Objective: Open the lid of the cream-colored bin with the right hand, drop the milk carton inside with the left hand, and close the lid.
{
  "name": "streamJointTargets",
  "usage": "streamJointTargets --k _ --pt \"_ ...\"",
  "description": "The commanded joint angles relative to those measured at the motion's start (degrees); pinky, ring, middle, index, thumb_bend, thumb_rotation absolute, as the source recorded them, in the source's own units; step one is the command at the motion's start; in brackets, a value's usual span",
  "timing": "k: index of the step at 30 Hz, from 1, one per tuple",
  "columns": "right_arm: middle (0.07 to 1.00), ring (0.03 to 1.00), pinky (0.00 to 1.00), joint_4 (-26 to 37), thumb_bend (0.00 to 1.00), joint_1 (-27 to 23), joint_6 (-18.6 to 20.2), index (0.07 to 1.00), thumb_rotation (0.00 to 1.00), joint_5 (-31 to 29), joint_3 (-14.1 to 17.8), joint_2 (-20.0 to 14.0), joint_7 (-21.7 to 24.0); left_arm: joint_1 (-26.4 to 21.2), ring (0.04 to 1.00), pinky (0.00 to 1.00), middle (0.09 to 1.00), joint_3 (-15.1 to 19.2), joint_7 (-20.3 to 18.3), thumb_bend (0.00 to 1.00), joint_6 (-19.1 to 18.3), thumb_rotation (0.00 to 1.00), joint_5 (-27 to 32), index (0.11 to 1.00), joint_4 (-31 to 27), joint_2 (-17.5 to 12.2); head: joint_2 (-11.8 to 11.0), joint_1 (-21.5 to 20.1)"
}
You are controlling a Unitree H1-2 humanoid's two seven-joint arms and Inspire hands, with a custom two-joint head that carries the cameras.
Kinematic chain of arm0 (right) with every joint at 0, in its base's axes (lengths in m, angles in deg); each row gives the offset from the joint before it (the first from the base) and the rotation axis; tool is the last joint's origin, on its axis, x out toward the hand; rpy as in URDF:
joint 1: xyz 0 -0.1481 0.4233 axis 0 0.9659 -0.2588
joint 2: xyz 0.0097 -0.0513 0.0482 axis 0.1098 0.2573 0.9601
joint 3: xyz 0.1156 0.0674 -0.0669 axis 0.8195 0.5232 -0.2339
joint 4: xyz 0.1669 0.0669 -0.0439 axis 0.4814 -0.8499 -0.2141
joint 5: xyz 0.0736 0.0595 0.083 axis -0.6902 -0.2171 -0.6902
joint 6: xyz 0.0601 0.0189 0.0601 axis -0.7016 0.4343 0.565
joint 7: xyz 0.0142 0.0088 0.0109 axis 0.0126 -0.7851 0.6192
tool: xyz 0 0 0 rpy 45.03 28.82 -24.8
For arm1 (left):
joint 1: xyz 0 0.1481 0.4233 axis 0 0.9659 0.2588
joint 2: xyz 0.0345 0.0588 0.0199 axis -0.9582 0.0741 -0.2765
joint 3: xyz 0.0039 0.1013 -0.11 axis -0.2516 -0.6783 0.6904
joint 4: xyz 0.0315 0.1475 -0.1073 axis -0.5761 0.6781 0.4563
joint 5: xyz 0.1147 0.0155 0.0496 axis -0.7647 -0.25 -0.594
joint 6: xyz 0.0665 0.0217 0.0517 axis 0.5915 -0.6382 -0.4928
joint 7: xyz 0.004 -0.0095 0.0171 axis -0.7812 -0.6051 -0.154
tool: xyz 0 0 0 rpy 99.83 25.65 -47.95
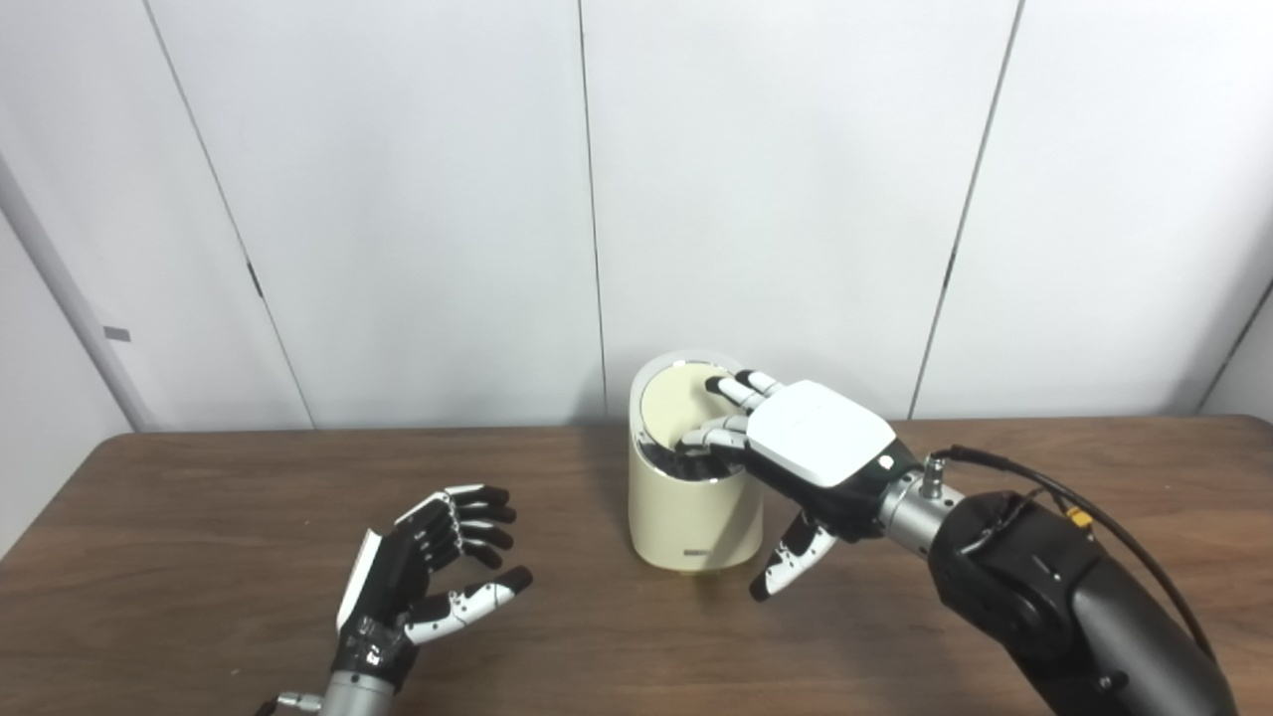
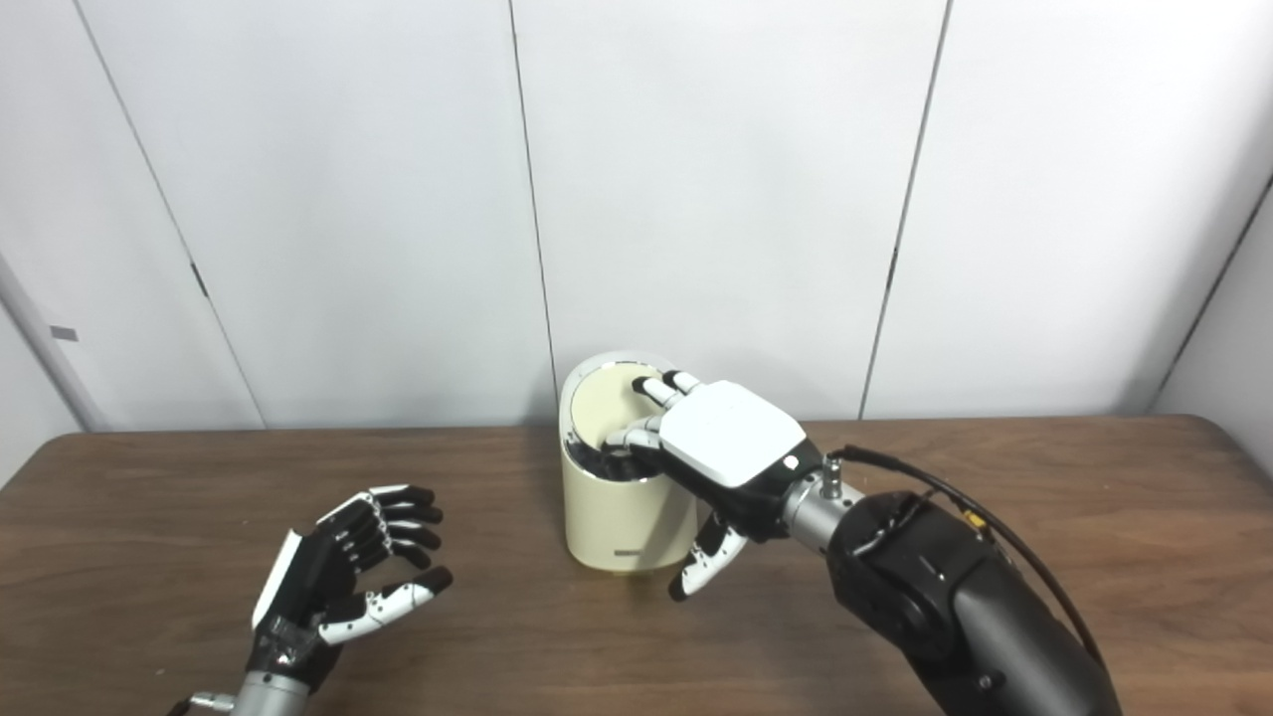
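Lid (image 1: 676,408) tilted up at centre under right hand (image 1: 816,438) fingers; left hand (image 1: 428,567) empty, partly closed, lower left; no carton visible, probably binned; closing left.

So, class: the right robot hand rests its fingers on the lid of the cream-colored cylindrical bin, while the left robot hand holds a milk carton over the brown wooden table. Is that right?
Not quite. The left robot hand is partly closed and holds nothing; no milk carton shows in the left eye view. The rest stands: the right robot hand has its fingers on the lid of the cream-colored cylindrical bin on the brown wooden table.
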Motion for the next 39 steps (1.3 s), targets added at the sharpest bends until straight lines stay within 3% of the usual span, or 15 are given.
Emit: streamJointTargets --k 1,8,12,14,16,18,20,23,30,34,39 --pt "0.813 0.994 1.00 0.3 0.82 -0.1 0.2 0.842 0.33 -1.4 1.4 -0.2 0.5 0.3 0.565 0.48 0.639 0.0 0.3 0.71 0.7 0.03 0.3 0.686 -0.4 0.3 0.0 0.0" --pt "0.869 0.986 0.99 2.9 0.79 0.3 1.3 0.933 0.35 -9.1 8.3 1.5 -2.6 0.2 0.562 0.48 0.638 0.0 0.3 0.71 0.9 0.03 0.3 0.685 -0.5 0.3 0.0 0.1" --pt "0.895 0.983 0.96 3.8 0.80 1.2 3.0 0.956 0.28 -14.1 12.4 3.2 -3.6 0.1 0.563 0.48 0.638 0.0 0.1 0.71 0.9 0.02 0.7 0.684 -0.3 0.3 0.0 0.1" --pt "0.901 0.946 0.80 4.3 0.79 2.4 4.0 0.953 0.27 -16.5 14.8 3.9 -4.8 0.1 0.563 0.48 0.638 0.0 0.0 0.72 1.0 0.04 0.6 0.683 -0.3 0.3 0.0 0.1" --pt "0.897 0.894 0.71 4.7 0.79 3.5 5.3 0.935 0.27 -18.3 16.5 4.6 -5.5 0.0 0.565 0.48 0.639 0.0 -0.2 0.72 1.0 0.04 0.9 0.684 -0.3 0.2 0.0 0.1" --pt "0.908 0.884 0.71 4.4 0.77 4.7 6.1 0.944 0.28 -20.9 17.9 5.1 -5.8 0.0 0.566 0.48 0.640 0.0 -0.3 0.71 0.8 0.03 1.2 0.685 -0.3 0.2 0.0 0.1" --pt "0.931 0.904 0.78 3.9 0.75 6.4 7.6 0.955 0.23 -24.6 19.6 5.7 -6.2 0.1 0.566 0.48 0.639 0.0 -0.4 0.71 0.7 0.02 1.4 0.686 -0.4 0.3 0.1 0.1" --pt "0.941 0.916 0.80 3.1 0.76 8.1 8.8 0.971 0.21 -27.6 21.1 6.2 -7.2 0.1 0.567 0.48 0.639 0.0 -0.4 0.71 0.6 0.02 1.3 0.686 -0.7 0.2 0.1 0.1" --pt "0.916 0.879 0.77 -1.3 0.79 13.8 8.3 0.937 0.25 -33.3 24.0 7.7 -12.0 0.1 0.566 0.47 0.641 -0.1 -0.8 0.71 1.4 0.05 1.4 0.689 -0.6 -0.1 -0.1 -0.4" --pt "0.909 0.858 0.69 -3.1 0.79 16.6 5.3 0.929 0.27 -35.3 24.5 8.2 -14.9 0.0 0.567 0.48 0.644 0.1 -1.5 0.68 1.9 0.00 2.3 0.697 -0.4 -0.2 -0.3 -0.8" --pt "0.898 0.838 0.67 -5.3 0.76 18.9 1.0 0.918 0.28 -38.2 24.7 8.4 -17.6 -0.1 0.571 0.48 0.651 0.2 -1.9 0.68 2.1 0.00 2.5 0.704 -0.3 -0.4 -0.2 -0.5"
